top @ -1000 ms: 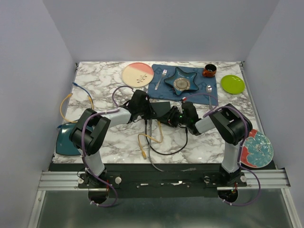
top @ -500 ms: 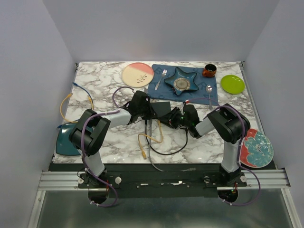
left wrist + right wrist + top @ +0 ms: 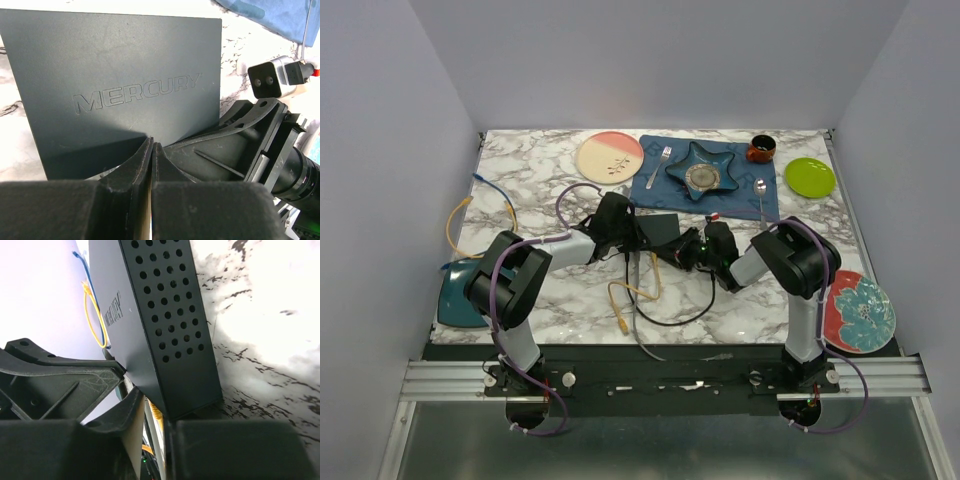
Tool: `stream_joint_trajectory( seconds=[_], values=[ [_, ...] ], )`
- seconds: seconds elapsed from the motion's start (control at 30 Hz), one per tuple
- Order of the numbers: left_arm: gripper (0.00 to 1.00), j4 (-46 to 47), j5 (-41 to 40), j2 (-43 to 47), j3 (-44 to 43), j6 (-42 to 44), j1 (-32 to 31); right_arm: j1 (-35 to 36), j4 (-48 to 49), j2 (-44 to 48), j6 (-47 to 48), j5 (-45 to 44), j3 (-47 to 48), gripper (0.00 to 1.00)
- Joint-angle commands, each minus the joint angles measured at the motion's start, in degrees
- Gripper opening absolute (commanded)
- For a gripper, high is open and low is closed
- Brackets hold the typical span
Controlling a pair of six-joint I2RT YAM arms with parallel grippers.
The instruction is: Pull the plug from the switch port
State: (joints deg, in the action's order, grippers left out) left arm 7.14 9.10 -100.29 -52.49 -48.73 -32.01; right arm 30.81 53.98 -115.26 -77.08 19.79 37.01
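Two claws are crowding the switch [image 3: 660,228], which is lying flat in the middle of the table [image 3: 535,170]. The left claw [image 3: 145,150] is sitting pinched together over its near edge. The right claw [image 3: 695,247] is sitting on its right side, closest to the yellow wire [image 3: 155,412]. I cannot tell if that claw is gripping.
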Motion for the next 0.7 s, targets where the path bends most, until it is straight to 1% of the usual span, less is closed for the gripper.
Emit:
stream_joint_trajectory(
  seconds=[0.0,0.07,0.1,0.17,0.2,0.43,0.67],
  values=[
    [0.09,-4.2,0.0,0.0,2.0,1.0,-0.8,0.3,1.3,-2.7,-0.3,-2.7,-0.5,0.19],
    [0.09,-4.1,0.0,0.1,2.1,0.8,-0.9,0.4,2.3,-2.9,-0.4,-2.6,-0.9,0.15],
    [0.09,-4.1,0.0,0.0,2.0,0.8,-1.0,0.4,2.6,-3.0,-0.4,-2.6,-1.0,0.11],
    [0.09,-4.0,-0.1,0.4,2.4,0.7,-1.0,0.4,3.5,-3.1,-0.1,-2.1,-1.5,0.06],
    [0.09,-3.8,0.1,0.7,2.6,0.7,-1.1,0.3,3.8,-3.1,0.1,-2.0,-1.6,0.01],
    [0.09,-0.4,1.4,4.2,6.8,-0.9,-1.2,0.4,4.4,-2.9,3.5,-0.5,-3.4,0.01],
    [0.09,0.9,1.1,4.9,9.3,-1.7,-1.3,0.3,4.1,-3.2,5.5,0.8,-4.0,0.01]
  ],
)
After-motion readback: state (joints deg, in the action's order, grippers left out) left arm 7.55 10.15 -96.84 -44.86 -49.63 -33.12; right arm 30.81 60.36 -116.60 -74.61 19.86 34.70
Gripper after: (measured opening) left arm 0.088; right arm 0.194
